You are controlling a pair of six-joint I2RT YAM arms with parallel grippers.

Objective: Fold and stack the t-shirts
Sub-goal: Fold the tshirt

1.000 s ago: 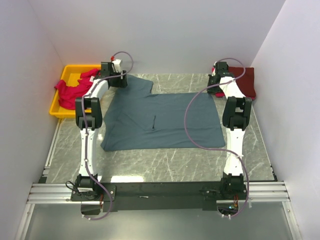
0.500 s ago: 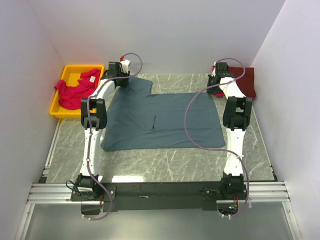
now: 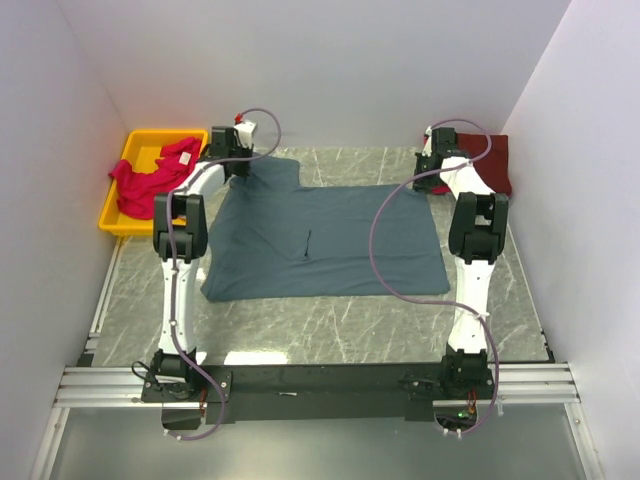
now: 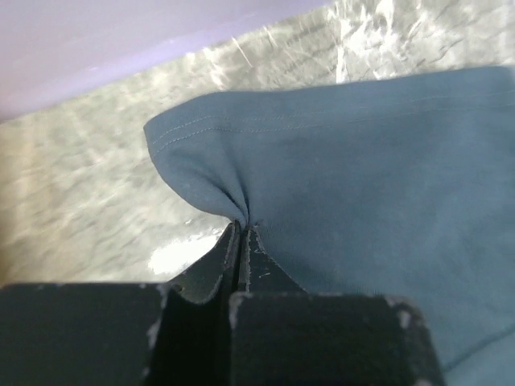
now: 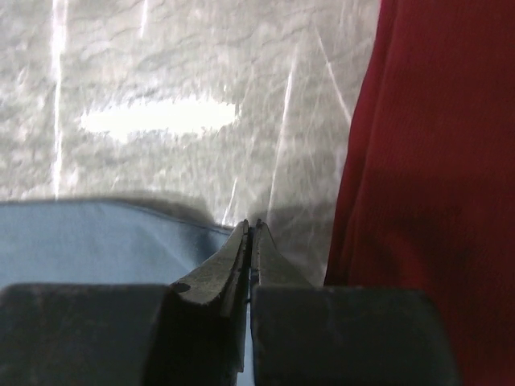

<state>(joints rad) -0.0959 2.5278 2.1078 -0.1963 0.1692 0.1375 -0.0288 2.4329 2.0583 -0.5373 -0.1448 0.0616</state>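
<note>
The slate blue-grey t-shirt (image 3: 325,240) lies spread flat in the middle of the table. My left gripper (image 3: 233,168) is at its far left sleeve. In the left wrist view the left gripper (image 4: 244,227) is shut on a puckered fold of the blue-grey t-shirt (image 4: 362,161). My right gripper (image 3: 429,178) is at the shirt's far right corner. The right wrist view shows the right gripper (image 5: 252,227) shut on the hem of the blue-grey t-shirt (image 5: 96,241). The dark maroon t-shirt (image 3: 492,165) lies just right of it, shown as the maroon t-shirt (image 5: 434,185). A pinkish-red t-shirt (image 3: 148,180) lies in the bin.
The yellow bin (image 3: 112,222) stands at the far left by the side wall. White walls close in the table at the back and on both sides. Marbled grey tabletop (image 3: 330,325) shows in front of the shirt, with the arm bases along the near rail.
The left gripper has shifted over the shirt's far left sleeve and closed on the cloth. The right arm has stayed put, still shut.
</note>
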